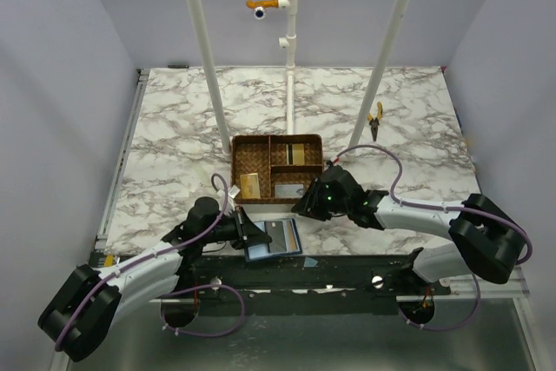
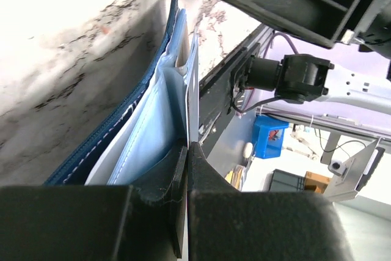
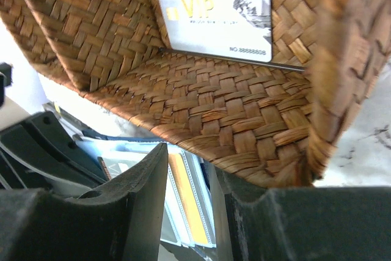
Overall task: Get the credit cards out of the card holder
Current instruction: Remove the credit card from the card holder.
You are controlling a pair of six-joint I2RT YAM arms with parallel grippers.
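Our left gripper [image 2: 186, 151] clamps the holder [image 1: 273, 239]; we'd lower the right gripper [image 3: 190, 169], jaws apart, squarely onto what seems a gold card [image 3: 183, 206].

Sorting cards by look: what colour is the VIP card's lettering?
Gold, on the VIP card, which has a silvery face; the right wrist view shows it best.

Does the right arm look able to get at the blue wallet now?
Probably yes: the right pincer hangs open just beside the card holder, which the left pincer grips; nothing lies between.
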